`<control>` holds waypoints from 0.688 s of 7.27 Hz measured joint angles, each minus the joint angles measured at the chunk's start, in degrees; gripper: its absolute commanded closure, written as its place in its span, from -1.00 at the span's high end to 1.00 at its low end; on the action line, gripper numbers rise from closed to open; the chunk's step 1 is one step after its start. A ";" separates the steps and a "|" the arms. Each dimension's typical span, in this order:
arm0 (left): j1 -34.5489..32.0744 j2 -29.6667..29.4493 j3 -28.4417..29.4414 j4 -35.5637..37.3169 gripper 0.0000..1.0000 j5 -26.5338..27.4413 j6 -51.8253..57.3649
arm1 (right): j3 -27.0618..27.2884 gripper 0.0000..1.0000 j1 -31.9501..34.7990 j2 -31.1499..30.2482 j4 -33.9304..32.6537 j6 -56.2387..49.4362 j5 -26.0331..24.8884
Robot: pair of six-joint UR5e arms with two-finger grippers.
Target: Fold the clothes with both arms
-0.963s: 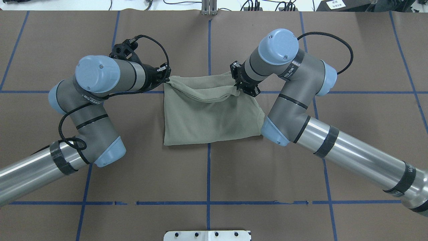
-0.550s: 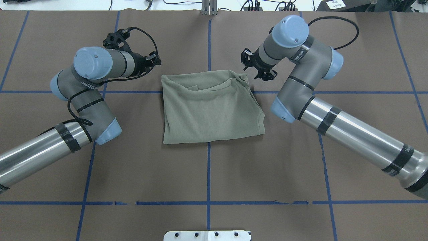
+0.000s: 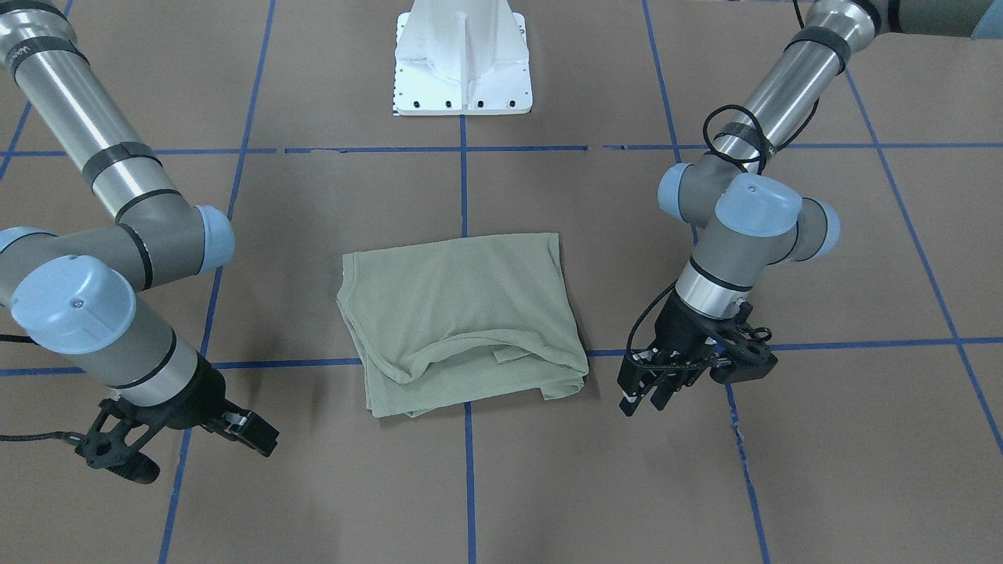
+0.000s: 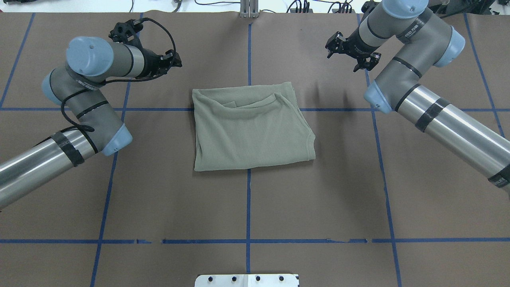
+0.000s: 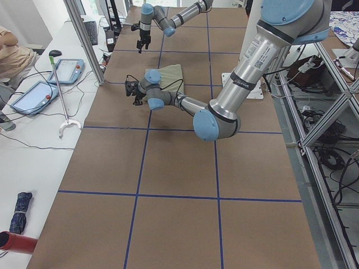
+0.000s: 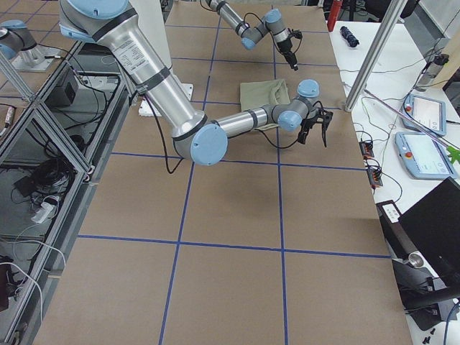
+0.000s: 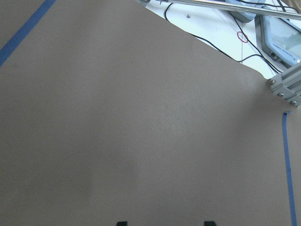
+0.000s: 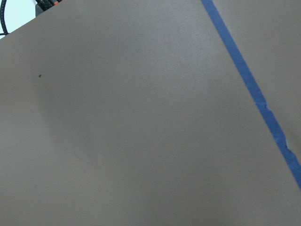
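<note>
Nearest the robot, the white base plate (image 4: 247, 280) is seen at the lower edge of the overhead view. It is bolted onto the brown tabletop (image 4: 318, 199), which is crossed by a grid of blue tape lines (image 4: 248, 207).

Further out, near the middle of the tabletop, the sage-green shirt (image 4: 251, 127) is laid flat, folded into a rough rectangle. It lies across a crossing of two tape lines. Its near edge is straight, and a curved banded edge (image 4: 255, 104) is shown close to its far edge. The shirt is touched by neither arm.

Beyond the shirt's far corners, both pincers are held clear of the cloth. The left arm (image 4: 91, 63) is bent at the elbow, and its left pincer (image 4: 177, 59) is turned toward the centre line, off the shirt's far left corner. Its jaws are spread. Two black fingertips (image 7: 122, 223) are seen set apart at the bottom of the left wrist view, over bare tabletop. The right arm (image 4: 402, 36) is reached further out, and its right pincer (image 4: 344, 56) is held well apart from the shirt's far right corner, its jaws likewise spread and holding nothing.

At the far edge, black cables (image 4: 310, 4) are seen on a white surface.
</note>
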 measured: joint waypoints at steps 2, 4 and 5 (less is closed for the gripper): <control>-5.16 7.12 -5.57 0.24 0.24 -8.15 14.01 | 0.48 1.00 6.61 -5.54 -0.37 -13.03 5.87; -12.77 15.00 -9.94 0.71 0.24 -16.33 28.50 | 1.33 1.00 16.46 -12.16 -3.47 -32.35 10.91; -17.71 18.63 -10.98 0.87 0.23 -20.35 36.15 | 2.51 1.00 21.41 -14.88 -7.77 -43.94 11.86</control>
